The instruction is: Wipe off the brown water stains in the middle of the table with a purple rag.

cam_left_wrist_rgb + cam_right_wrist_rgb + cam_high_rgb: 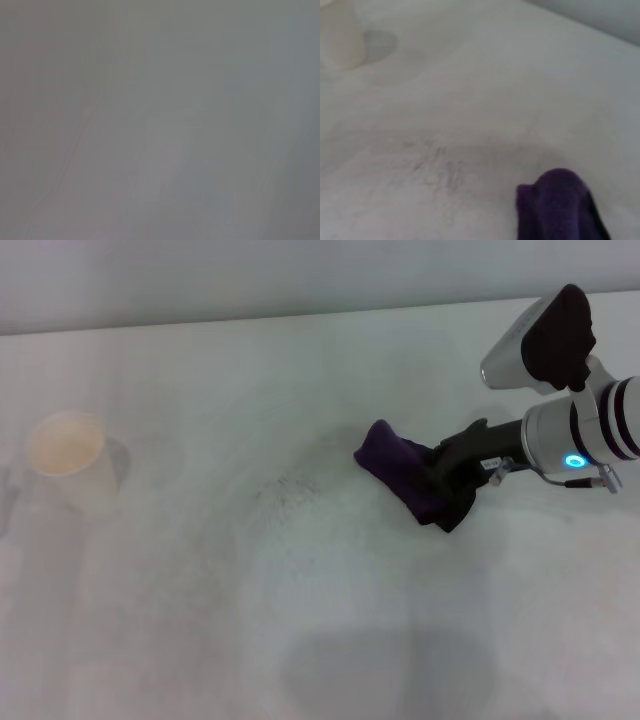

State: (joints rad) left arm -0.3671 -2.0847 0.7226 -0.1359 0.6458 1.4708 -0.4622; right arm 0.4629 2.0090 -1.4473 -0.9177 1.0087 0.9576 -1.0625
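Observation:
The purple rag (405, 475) lies bunched on the white table (180, 620), right of the middle. My right gripper (445, 472) comes in from the right, low over the table, and is shut on the rag's right end. The rag also shows in the right wrist view (560, 205). No tan-brown puddle shows. Only faint grey streaks (285, 490) mark the table left of the rag, and they show in the right wrist view (432, 162) too. My left gripper is out of view; the left wrist view shows only a plain grey surface.
A cream paper cup (68, 455) stands at the left of the table, far from the rag, and shows in the right wrist view (337, 37). A grey shadow patch (385, 670) lies near the front edge.

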